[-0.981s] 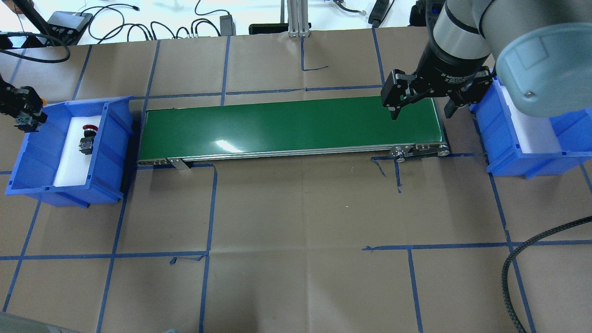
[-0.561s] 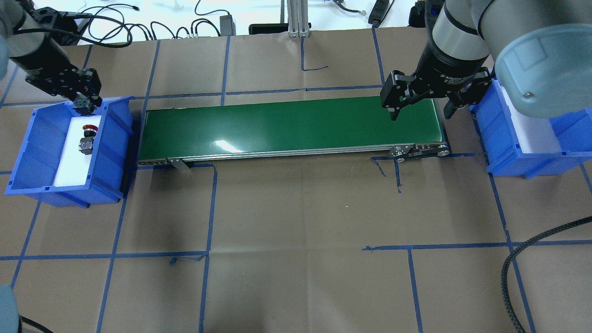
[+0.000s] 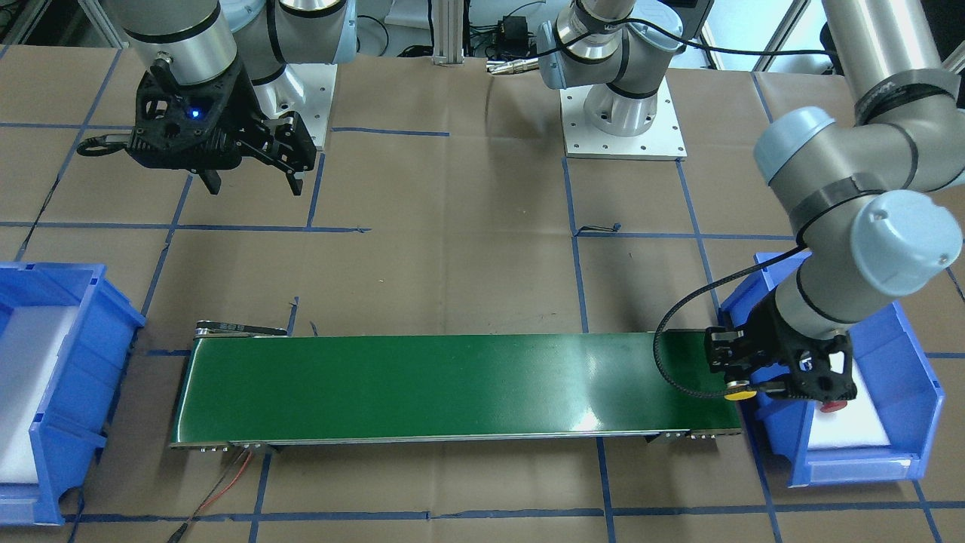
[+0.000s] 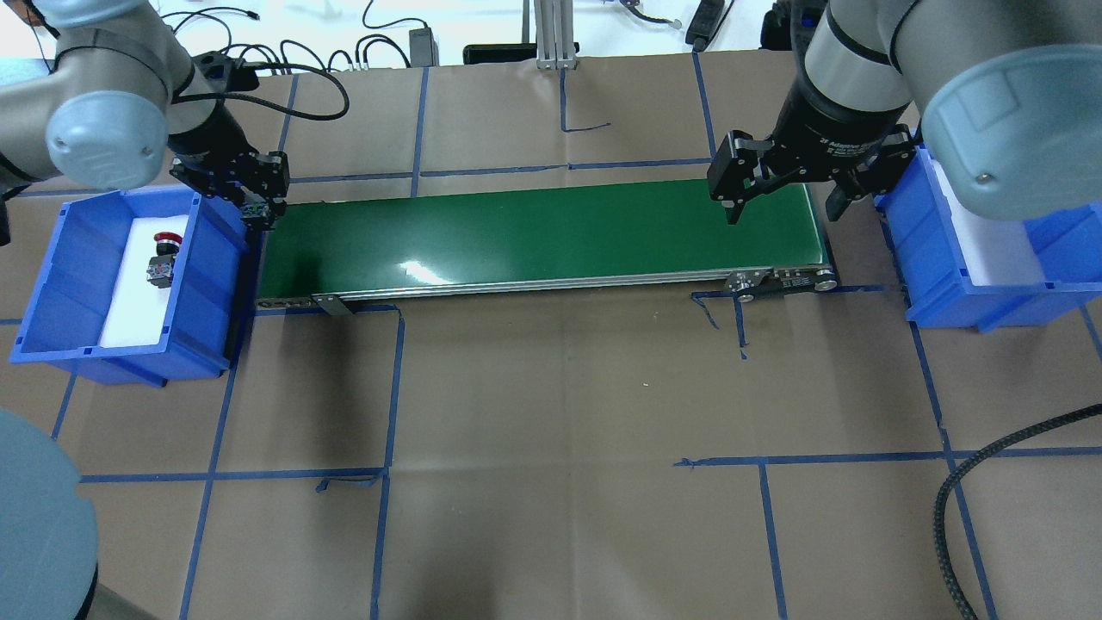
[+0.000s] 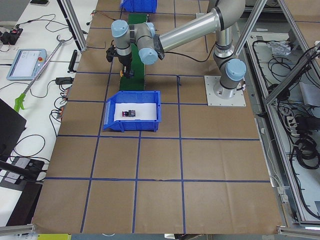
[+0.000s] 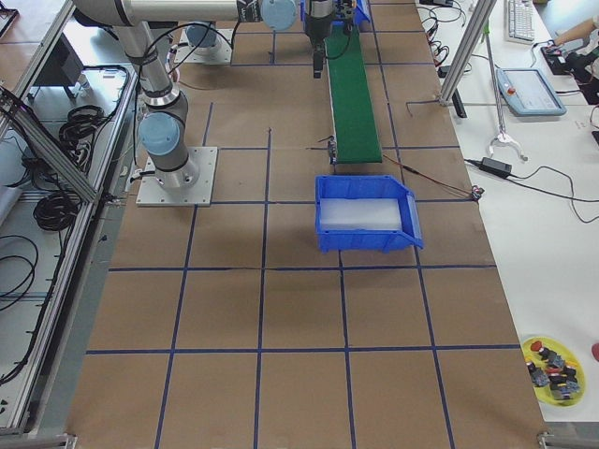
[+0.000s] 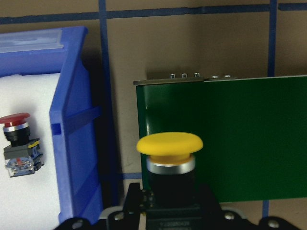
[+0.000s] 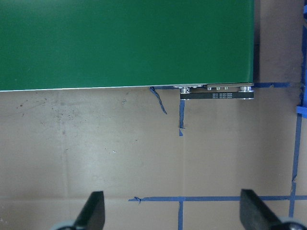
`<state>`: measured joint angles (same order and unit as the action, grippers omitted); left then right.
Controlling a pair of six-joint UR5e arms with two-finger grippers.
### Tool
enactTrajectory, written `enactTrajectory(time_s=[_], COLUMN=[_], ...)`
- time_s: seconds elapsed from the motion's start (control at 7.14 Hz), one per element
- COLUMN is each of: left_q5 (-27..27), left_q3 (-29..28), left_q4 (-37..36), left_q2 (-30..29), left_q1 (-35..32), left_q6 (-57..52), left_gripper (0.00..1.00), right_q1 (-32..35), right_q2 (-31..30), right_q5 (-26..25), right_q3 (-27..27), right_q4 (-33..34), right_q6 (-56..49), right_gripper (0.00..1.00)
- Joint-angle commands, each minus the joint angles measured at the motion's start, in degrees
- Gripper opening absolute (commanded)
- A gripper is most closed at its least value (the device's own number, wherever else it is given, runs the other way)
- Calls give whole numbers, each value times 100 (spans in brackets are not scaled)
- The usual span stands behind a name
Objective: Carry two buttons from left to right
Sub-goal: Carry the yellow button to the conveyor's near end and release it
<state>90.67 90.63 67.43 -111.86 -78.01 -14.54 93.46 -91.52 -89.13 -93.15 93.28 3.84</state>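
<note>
A robotics lab: arms (image 3: 611,53) bolted to a paper-covered bench (image 4: 560,387) gridded with blue tape (image 4: 215,474), aluminium framing (image 6: 465,49), cables (image 5: 300,145) and a teach pendant (image 5: 25,64).

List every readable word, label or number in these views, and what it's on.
"2F Adaptive": white print on the black body of the two-finger right gripper, overhead view. The rest of the line is blurred.
Small marks on the black end bracket of the green conveyor belt: too small to read.
Flat grey pendant screen on the side bench: too small to read.
Nothing else is legible.
</note>
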Motion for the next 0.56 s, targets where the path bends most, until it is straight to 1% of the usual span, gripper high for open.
enactTrajectory(time_s=[0.0,0.14,0.28,0.42], left_q5=[3,-6,-6,-15], left_q3=[218,253,271,402], left_q4=[-423,-424,-415,-415], left_q2=[-230,-283,-336,-336], left_q1=[-214,-215,-232,-241], left_q6=[153,275,381,565], left_gripper=[4,4,9,30], right_q1=[-4,-4,-4,-12], right_q2=[-6,-15,-24,-24], right_q5=[1,1,1,1], right_q3=[-18,8,8,-1], right_q4=[6,-2,-2,-2], right_q6=[3,3,3,3], right_gripper=[100,100,100,100])
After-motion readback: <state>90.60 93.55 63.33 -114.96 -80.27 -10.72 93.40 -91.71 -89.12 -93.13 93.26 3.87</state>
